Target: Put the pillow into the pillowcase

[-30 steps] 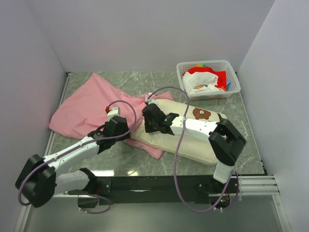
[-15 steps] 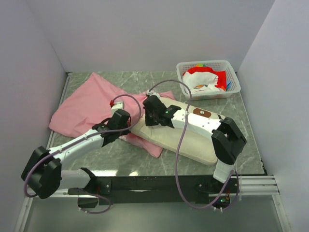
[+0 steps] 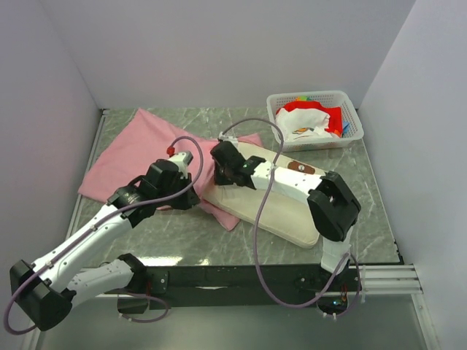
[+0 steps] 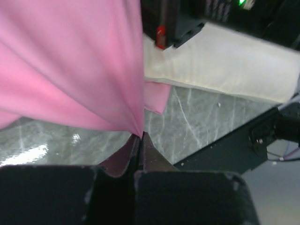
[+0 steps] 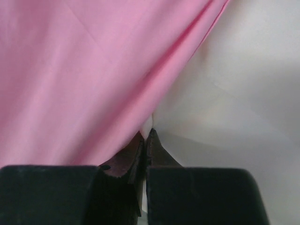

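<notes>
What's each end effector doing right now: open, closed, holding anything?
Left end effector: closed, pinching a fold of the pillowcase.
Right end effector: closed, pinching the pillow next to the pillowcase.

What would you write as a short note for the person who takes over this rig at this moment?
Left end effector: shut, pinching a fold of the pillowcase.
Right end effector: shut at the line where the pink cloth meets the pillow; it seems to pinch the pillow.
Things: the pillowcase lies on the left part of the table. The pillow lies to its right, with its left end at the pink cloth and the rest uncovered.
Done: the cloth is gripped by the left end effector, the pillow probably by the right.
Left: open the mouth and draw it over the whole pillow.
</notes>
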You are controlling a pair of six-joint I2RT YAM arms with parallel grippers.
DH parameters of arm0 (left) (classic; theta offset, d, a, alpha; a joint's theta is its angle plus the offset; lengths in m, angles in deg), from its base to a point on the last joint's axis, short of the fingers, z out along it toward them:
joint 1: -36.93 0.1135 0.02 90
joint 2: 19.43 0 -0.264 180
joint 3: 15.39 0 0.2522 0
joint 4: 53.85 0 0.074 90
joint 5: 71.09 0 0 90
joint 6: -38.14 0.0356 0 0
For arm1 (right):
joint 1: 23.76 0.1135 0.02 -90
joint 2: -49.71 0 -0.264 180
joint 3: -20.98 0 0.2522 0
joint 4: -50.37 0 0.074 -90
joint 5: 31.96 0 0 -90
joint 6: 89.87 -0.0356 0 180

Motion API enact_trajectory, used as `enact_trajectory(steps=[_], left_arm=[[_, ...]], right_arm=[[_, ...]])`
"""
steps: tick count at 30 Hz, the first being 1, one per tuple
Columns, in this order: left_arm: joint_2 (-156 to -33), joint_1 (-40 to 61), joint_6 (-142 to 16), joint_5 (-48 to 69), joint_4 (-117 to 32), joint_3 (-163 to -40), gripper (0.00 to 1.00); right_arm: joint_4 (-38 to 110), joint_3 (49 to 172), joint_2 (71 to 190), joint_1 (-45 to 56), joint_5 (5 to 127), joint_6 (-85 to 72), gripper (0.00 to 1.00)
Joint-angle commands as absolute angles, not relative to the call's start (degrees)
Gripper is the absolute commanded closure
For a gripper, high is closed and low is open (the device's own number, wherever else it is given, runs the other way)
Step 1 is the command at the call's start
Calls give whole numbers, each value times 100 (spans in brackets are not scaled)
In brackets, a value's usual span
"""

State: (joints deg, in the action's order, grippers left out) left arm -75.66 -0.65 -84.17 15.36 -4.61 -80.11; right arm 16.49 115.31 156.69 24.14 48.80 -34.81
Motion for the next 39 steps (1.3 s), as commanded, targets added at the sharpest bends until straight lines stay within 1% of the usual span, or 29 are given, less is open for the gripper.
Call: enact_trajectory(steps=[1,3,4,5,6,7,8,9,10,11,12,13,15,16,17,18,19,21,22,24,27,30,33,34,36,37,38,39], left_arm=[[-7831,-86,-8349,731,-510,-8110,99],[-8059,-95,-8428,661,-642,-8083,99],[-8113,-95,-8472,661,-747,-8100,96],[-8174,-95,-8499,678,-766,-8135,84],[-8244,-95,-8551,713,-792,-8179,73],[-8254,-86,-8569,748,-827,-8293,59],[-8289,-86,-8595,853,-845,-8372,51],[-8315,-86,-8631,985,-836,-8460,43],[-8333,-86,-8640,1116,-819,-8696,35],[-8402,-77,-8666,1283,-793,-8820,33],[-8447,-60,-8701,1728,-775,-8952,31],[-8525,-34,-8719,1872,-731,-9266,31],[-8894,19,-8658,2328,-696,-9584,33],[-9069,19,-8622,2487,-678,-9934,34],[-9480,28,-8474,2558,-652,-10111,34],[-9702,28,-8394,2690,-539,-10304,35],[-9939,28,-8298,2726,-485,-10698,34],[-10607,20,-7964,2787,-319,-11043,32],[-10835,19,-7867,2840,-179,-11367,31],[-11460,2,-7621,2902,68,-11702,33],[-11804,-42,-7462,3402,341,-11538,34],[-11734,-42,-7444,3210,17,-11082,33],[-11813,-42,-7497,3069,-177,-10966,39],[-11865,-42,-7506,3043,-186,-10983,54],[-11910,-42,-7541,2754,-256,-11071,73],[-11893,-42,-7558,2631,-291,-11106,90],[-11840,-59,-7620,2542,-318,-11106,97],[-11805,-86,-7629,2359,-370,-11132,99]], right_arm=[[2622,10675,15220,2765,4775,-3845,100],[3043,10041,14826,2809,4801,-3985,100],[3124,9891,14710,2818,4793,-4012,100],[3151,9690,14596,2818,4741,-4021,100],[3099,9636,14386,2818,4688,-4021,95],[3090,9583,14271,2818,4670,-3986,86],[3063,9504,14026,2818,4635,-3951,77],[2985,9477,13884,2818,4600,-3951,63],[2914,9451,13753,2818,4460,-3951,56],[2835,9424,13508,2818,4372,-3959,50],[2635,9424,13383,2801,4258,-3959,41],[2528,9407,13278,2783,4057,-3959,37],[2291,9354,12988,2618,3914,-3994,30],[2272,9241,12891,2512,3879,-3986,28],[2272,9179,12751,2389,3966,-3951,25],[2307,9134,12706,2022,4045,-3898,24],[2299,9117,12679,1862,4159,-3828,23],[2272,9186,12723,1502,4309,-3504,21],[2246,9300,12775,1422,4327,-3372,20],[2220,9389,12977,1325,4458,-3020,19],[2097,9477,13258,1263,4678,-2712,17],[2368,9179,13382,1263,5002,-2764,13],[2580,9020,13759,1315,5092,-2852,12],[2615,9046,13899,1324,5118,-2878,12],[2781,9055,14242,1324,5214,-2896,21],[2834,9055,14322,1324,5293,-2948,28],[2922,9055,14418,1324,5329,-2984,54],[2949,9055,14437,1333,5355,-3019,63]])
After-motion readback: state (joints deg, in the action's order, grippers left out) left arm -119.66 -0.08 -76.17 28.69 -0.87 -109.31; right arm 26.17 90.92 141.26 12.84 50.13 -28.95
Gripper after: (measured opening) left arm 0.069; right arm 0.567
